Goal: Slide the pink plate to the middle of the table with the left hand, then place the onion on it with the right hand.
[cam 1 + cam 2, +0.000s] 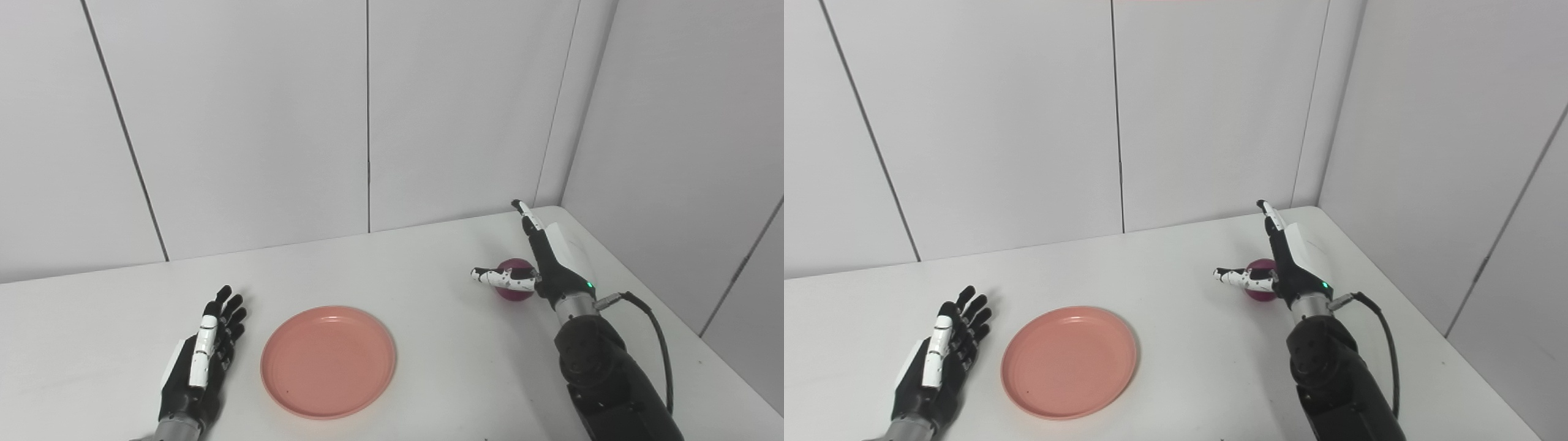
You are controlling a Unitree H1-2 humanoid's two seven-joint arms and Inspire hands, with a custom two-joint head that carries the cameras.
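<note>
The pink plate (328,361) lies flat on the white table (429,257), a little left of centre. My left hand (202,355) is held open above the table just left of the plate, fingers apart, a small gap from the rim. The dark red onion (516,280) sits on the table at the right. My right hand (539,263) is open around it: thumb stretched across its near side, fingers pointing up and away past it. The hand hides part of the onion. I cannot tell whether it touches the onion.
Grey wall panels stand close behind the table and along its right side. The table's right edge (674,318) runs just beyond my right arm. A black cable (658,331) loops off the right wrist.
</note>
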